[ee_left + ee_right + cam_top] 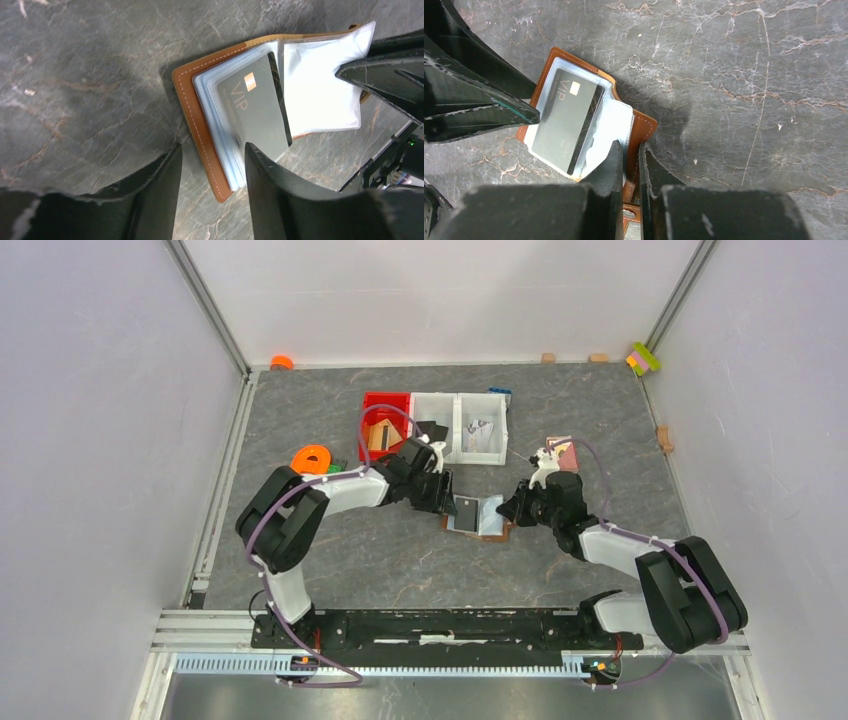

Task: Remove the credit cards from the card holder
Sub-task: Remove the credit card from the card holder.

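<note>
The brown card holder (497,531) lies open on the table between both arms, pale lining and clear sleeves up. A dark grey credit card (255,107) marked VIP sticks partly out of a sleeve. It also shows in the right wrist view (566,117) and the top view (466,512). My left gripper (212,147) is open and straddles the left cover (192,105) and sleeve stack, with one fingertip (250,150) at the card's near edge. My right gripper (630,146) is shut on the right cover (644,125) near the snap tab. Any other cards are hidden.
A red bin (385,400) and two white bins (460,400) stand just behind the wallet. An orange piece (312,458) lies at the left and a pink-red picture card (566,453) at the right. Small blocks (643,358) sit along the far edge.
</note>
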`<state>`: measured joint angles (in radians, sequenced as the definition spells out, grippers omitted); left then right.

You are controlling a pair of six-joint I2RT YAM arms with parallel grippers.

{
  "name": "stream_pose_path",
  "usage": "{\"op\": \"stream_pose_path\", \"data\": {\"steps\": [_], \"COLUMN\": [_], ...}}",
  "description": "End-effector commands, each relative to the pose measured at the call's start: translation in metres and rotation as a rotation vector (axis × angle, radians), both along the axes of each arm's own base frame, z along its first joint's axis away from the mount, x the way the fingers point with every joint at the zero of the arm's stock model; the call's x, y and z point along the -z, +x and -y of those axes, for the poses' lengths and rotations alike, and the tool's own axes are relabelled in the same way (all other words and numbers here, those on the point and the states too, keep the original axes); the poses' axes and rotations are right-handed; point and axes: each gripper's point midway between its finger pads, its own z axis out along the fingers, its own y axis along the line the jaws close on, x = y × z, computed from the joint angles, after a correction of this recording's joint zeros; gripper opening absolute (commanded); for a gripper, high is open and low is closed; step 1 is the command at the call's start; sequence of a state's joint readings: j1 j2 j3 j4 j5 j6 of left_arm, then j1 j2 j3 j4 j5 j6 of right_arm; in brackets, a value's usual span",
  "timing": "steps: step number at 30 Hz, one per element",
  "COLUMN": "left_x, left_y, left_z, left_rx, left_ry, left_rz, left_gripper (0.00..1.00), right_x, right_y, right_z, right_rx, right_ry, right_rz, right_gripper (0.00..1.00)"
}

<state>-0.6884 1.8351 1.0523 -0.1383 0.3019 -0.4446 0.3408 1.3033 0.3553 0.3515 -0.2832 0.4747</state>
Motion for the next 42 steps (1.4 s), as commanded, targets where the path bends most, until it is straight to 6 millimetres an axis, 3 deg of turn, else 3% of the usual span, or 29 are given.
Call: {"op": "stream_pose_path", "data": {"steps": [1, 4, 8, 13, 18, 27, 28, 29, 32, 34, 38, 42], "left_x": [-0.019, -0.020, -0.017, -0.011, -0.019, -0.033, -0.037, -0.040, -0.044, -0.047, -0.059, -0.077], "left_y": [0.002, 0.001, -0.001, -0.014, -0.017, -0.017, -0.017, -0.017, -0.016, -0.015, -0.014, -0.013], "left_z": [-0.004, -0.008, -0.001, 0.014, 0.022, 0.031, 0.032, 0.032, 0.032, 0.031, 0.027, 0.022], "left_rx": [-0.054, -0.069, -0.047, 0.003, 0.025, 0.088, 0.077, 0.068, 0.068, 0.067, 0.066, 0.067], "left_ry": [-0.101, -0.159, -0.204, -0.288, -0.341, -0.430, -0.441, -0.451, -0.461, -0.463, -0.470, -0.497], "left_rz": [-0.001, -0.039, -0.077, -0.181, -0.186, -0.118, -0.123, -0.129, -0.110, -0.090, -0.026, 0.047], "left_gripper": [0.62, 0.69, 0.69, 0.61, 0.54, 0.54, 0.32, 0.19, 0.07, 0.02, 0.02, 0.02], "right_x": [-0.005, 0.000, 0.004, 0.004, 0.006, 0.003, 0.003, 0.002, 0.000, 0.000, -0.003, -0.014], "right_y": [0.002, 0.001, 0.000, 0.000, -0.001, -0.002, -0.002, -0.002, -0.002, -0.002, -0.001, 0.003], "right_z": [0.000, -0.001, -0.004, -0.005, -0.010, -0.015, -0.015, -0.015, -0.017, -0.017, -0.017, -0.008], "right_rx": [-0.006, -0.010, -0.027, -0.027, -0.042, -0.066, -0.065, -0.066, -0.074, -0.076, -0.074, -0.038], "right_ry": [-0.018, -0.019, -0.014, -0.015, -0.012, -0.021, -0.021, -0.019, -0.011, -0.009, -0.009, -0.041], "right_rz": [0.026, 0.011, -0.008, -0.007, -0.009, 0.001, 0.004, 0.006, 0.010, 0.011, 0.021, 0.072], "right_gripper": [0.03, 0.02, 0.00, 0.00, 0.00, 0.01, 0.01, 0.01, 0.01, 0.00, 0.02, 0.21]}}
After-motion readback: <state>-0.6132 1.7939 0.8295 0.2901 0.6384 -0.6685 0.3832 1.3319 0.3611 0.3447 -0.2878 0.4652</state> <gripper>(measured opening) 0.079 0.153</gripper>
